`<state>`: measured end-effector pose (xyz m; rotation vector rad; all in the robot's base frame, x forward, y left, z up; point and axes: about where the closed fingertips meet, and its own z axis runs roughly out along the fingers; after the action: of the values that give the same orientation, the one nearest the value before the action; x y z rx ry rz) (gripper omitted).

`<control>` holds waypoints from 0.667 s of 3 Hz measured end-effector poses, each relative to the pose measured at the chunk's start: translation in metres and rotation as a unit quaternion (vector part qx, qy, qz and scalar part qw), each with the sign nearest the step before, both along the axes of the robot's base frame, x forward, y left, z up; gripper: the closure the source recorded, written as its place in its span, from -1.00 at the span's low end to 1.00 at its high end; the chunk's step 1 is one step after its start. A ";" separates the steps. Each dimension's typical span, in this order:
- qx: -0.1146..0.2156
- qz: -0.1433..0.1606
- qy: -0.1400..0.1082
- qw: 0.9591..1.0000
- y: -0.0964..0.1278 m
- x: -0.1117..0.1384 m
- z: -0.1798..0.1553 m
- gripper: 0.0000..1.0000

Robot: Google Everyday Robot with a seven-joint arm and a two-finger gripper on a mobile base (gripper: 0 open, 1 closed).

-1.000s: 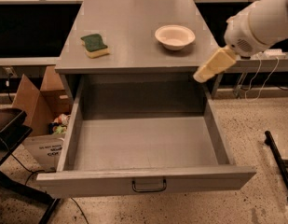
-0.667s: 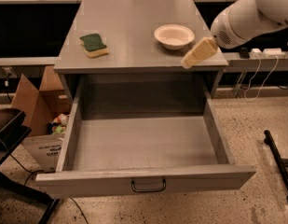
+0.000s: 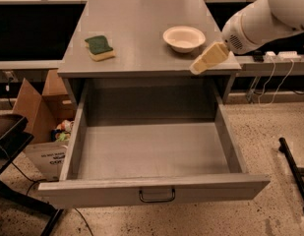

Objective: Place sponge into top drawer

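The sponge (image 3: 100, 47), dark green on pale yellow foam, lies on the left part of the grey cabinet top (image 3: 141, 33). The top drawer (image 3: 151, 154) is pulled wide out below it, its inside bare, with a flat front panel and a small dark wire handle (image 3: 157, 195). My gripper (image 3: 206, 61), with yellowish pads on a white arm, hangs over the front right edge of the cabinet top, just in front of the bowl and far to the right of the sponge. It holds nothing.
A white bowl (image 3: 183, 38) stands on the right part of the cabinet top. A cardboard box (image 3: 41, 117) with clutter sits on the floor to the left, beside a dark stand (image 3: 9, 136). Cables and a power strip (image 3: 279, 58) lie at the right.
My gripper moved left from beside the cabinet's right edge to over the front right of the top, near the bowl. The sponge, bowl and drawer have not moved.
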<state>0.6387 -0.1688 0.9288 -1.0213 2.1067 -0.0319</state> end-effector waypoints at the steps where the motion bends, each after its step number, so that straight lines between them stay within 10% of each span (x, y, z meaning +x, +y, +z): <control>1: 0.051 0.023 -0.003 0.998 0.062 0.026 -0.013 -1.00; 2: 0.126 0.049 -0.008 0.991 0.150 0.075 -0.014 -1.00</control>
<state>0.7135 -0.0187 0.9146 -0.9655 1.9835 0.2669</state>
